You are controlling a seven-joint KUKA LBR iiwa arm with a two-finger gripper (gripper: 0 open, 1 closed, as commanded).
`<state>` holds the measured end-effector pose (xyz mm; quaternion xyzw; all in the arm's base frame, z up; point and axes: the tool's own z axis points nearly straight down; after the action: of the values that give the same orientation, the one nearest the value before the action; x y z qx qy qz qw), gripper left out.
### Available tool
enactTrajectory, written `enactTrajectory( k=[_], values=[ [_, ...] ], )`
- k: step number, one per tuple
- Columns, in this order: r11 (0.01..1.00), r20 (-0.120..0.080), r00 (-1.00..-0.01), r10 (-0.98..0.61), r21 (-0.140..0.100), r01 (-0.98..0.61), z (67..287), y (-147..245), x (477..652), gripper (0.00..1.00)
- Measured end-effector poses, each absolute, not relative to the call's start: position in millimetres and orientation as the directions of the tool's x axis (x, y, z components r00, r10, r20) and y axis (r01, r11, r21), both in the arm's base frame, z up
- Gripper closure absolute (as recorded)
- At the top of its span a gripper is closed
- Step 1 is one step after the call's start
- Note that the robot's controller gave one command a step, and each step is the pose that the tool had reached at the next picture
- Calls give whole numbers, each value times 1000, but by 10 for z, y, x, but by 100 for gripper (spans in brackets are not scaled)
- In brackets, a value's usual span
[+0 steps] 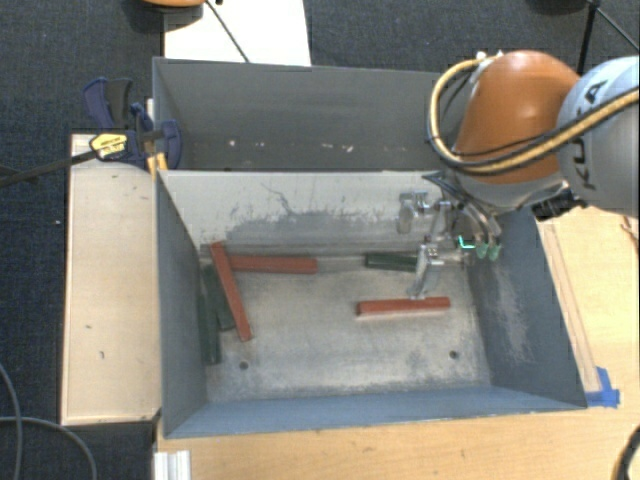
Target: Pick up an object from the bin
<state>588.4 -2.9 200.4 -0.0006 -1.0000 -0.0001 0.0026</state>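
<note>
The grey metal bin [330,363] I work over has a scuffed floor. A red-brown bar [403,308] lies flat right of centre. At left, a slanted red bar [230,296] lies against dark green bars [209,320]. Along the back wall lie a long red bar [272,264] and a lone green bar [390,261].

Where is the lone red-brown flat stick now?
In the camera view, the red-brown flat stick lies on the grey bin floor right of centre, below the pincer and a dark green stick.
</note>
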Motion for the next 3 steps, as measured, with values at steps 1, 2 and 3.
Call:
enactTrajectory(
  k=[1, 2, 3],
  values=[
    [1000, -3, -1000, 1, 0, 1, 2052, -29, 5900, 0],
    [997, -6, -996, -84, 0, -84, 1310, -223, 5682, 0],
    [993, 2, -993, -116, 1, -116, 1014, -280, 5630, 0]
  ],
)
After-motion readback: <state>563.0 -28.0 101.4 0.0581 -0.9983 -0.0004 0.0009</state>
